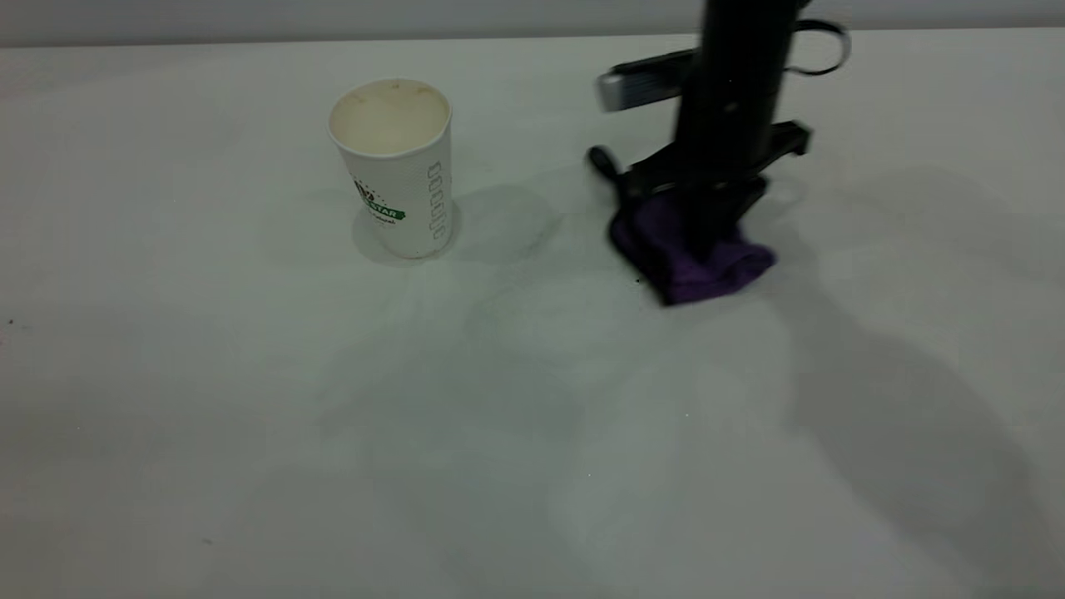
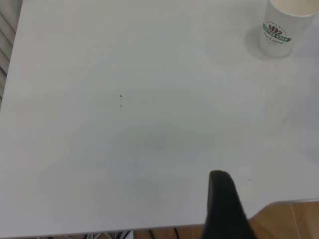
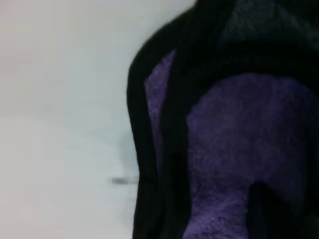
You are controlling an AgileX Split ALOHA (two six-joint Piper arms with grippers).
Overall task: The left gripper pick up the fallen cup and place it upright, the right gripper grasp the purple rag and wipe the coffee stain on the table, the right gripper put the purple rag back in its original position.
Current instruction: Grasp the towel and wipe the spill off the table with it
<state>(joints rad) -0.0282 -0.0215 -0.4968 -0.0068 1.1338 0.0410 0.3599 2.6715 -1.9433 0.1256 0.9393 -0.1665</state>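
Observation:
The white ribbed cup (image 1: pixel 399 166) with its green logo stands upright on the table (image 1: pixel 499 433), left of centre; the left wrist view shows the cup (image 2: pixel 281 30) far off. My right gripper (image 1: pixel 707 237) stands straight down on the purple rag (image 1: pixel 715 266) and is shut on it, the cloth bunched on the tabletop beneath it. The rag (image 3: pixel 239 134) fills the right part of the right wrist view, black edging beside it. No coffee stain shows; it is hidden or out of view. My left gripper (image 2: pixel 224 209) hangs back over the table's near corner, far from the cup, outside the exterior view.
A tiny dark speck (image 1: pixel 638 281) lies by the rag's left edge. Faint smudges (image 1: pixel 532 237) mark the table between cup and rag. The table's edge with wooden floor (image 2: pixel 294 219) beyond it shows in the left wrist view. A wall runs behind the table's far edge.

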